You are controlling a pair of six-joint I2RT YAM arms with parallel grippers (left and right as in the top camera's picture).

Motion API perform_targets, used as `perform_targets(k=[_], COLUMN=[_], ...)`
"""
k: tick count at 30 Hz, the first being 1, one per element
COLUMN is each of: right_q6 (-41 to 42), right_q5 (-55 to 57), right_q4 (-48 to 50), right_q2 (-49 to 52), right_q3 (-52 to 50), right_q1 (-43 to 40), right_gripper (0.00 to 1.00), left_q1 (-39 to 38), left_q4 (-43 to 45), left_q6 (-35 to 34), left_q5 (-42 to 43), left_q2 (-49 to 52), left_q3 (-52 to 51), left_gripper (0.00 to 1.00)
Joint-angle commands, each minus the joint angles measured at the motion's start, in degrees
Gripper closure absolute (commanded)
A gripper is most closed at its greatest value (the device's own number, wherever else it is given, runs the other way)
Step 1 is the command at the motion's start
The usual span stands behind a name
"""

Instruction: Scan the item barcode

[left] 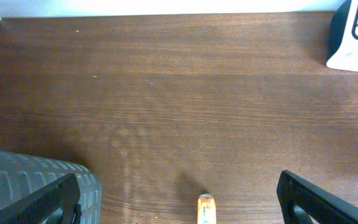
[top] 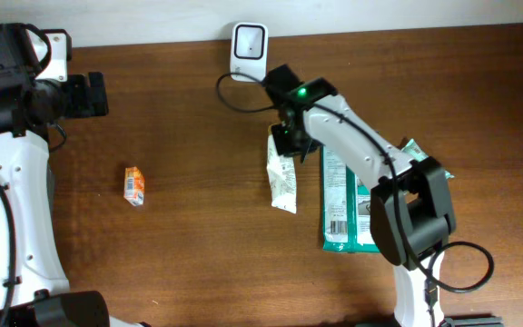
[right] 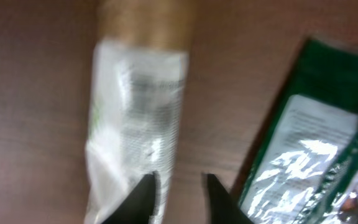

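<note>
1. Your right fingers (right: pixel 143 196) stand close together, with only a narrow gap between the tips. The wrist view is blurred, so you cannot tell whether they pinch anything.
2. In that view one tip overlaps the end of the white pouch (right: pixel 135 118). From overhead, the fingers sit over the pouch end that faces the scanner (top: pixel 248 47).
3. Your right arm (top: pixel 357 150) reaches from the near right side of the bench (top: pixel 198 254) diagonally toward the far middle. Its wrist end is above the pouch.
4. The pouch lies flat on the bench, right of centre. Its long axis runs from far to near with a slight tilt, one short end toward the scanner and the other toward you.
5. The pouch is white, crinkled and shiny, with green print along one long edge. The grey small print on its face is too blurred to read.
6. Green packets (top: pixel 343 195) lie near the pouch on its right, with a strip of bare bench between them.
7. Your left fingers (left: pixel 36 199) are spread wide apart at the far left of the bench. A small orange carton (top: pixel 134 186) lies well apart from the pouch.
</note>
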Motion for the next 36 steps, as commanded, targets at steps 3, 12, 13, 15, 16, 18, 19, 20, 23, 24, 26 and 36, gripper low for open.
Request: perform_targets(k=[3, 12, 13, 15, 16, 18, 19, 20, 23, 24, 26, 36], right_q6=[0.2, 0.6, 0.7, 0.7, 0.7, 0.7, 0.7, 0.7, 0.4, 0.4, 0.4, -4.1], right_q5=[-0.4, -0.6, -0.6, -1.9, -1.9, -2.9, -3.7, -4.6, -7.5, -7.5, -7.7, -10.3], right_q4=[3.0, 4.5, 4.5, 4.5, 4.5, 4.5, 4.5, 4.5, 4.8, 4.8, 5.2, 0.8], right_q2=[0.6, 3.0, 3.5, 5.3, 6.1, 7.1, 8.0, 9.0, 10.9, 11.0, 11.2, 7.6], right_q3=[-0.7, -0.8, -0.8, -0.8, -0.8, -0.8, -0.8, -0.8, -0.8, -0.8, -0.8, 8.2], right_q1=[0.0, 3.0, 3.2, 3.2, 3.2, 3.2, 3.2, 3.2, 3.6, 3.8, 4.8, 5.8], right_gripper=[0.92, 0.96, 0.96, 0.96, 0.96, 0.96, 0.96, 0.96, 0.96, 0.96, 0.95, 0.96], left_q1=[0.5, 0.5, 0.5, 0.5, 0.5, 0.5, 0.5, 0.5, 0.5, 0.5, 0.5, 0.5], left_q4=[0.0, 0.0, 0.0, 0.0, 0.0, 0.0, 0.0, 0.0, 0.0, 0.0, 0.0, 0.0], left_q6=[-0.9, -0.9, -0.9, -0.9, -0.9, -0.9, -0.9, -0.9, -0.9, -0.9, -0.9, -0.9], left_q5=[-0.2, -0.2, -0.2, -0.2, -0.2, -0.2, -0.2, -0.2, -0.2, -0.2, -0.2, -0.2], left_q2=[-0.7, -0.7, -0.7, -0.7, -0.7, -0.7, -0.7, -0.7, -0.7, -0.7, -0.7, -0.7], left_q3=[0.7, 0.7, 0.7, 0.7, 0.7, 0.7, 0.7, 0.7, 0.7, 0.7, 0.7, 0.7], left_gripper=[0.01, 0.01, 0.01, 0.01, 0.01, 0.01, 0.01, 0.01, 0.01, 0.01, 0.01, 0.01])
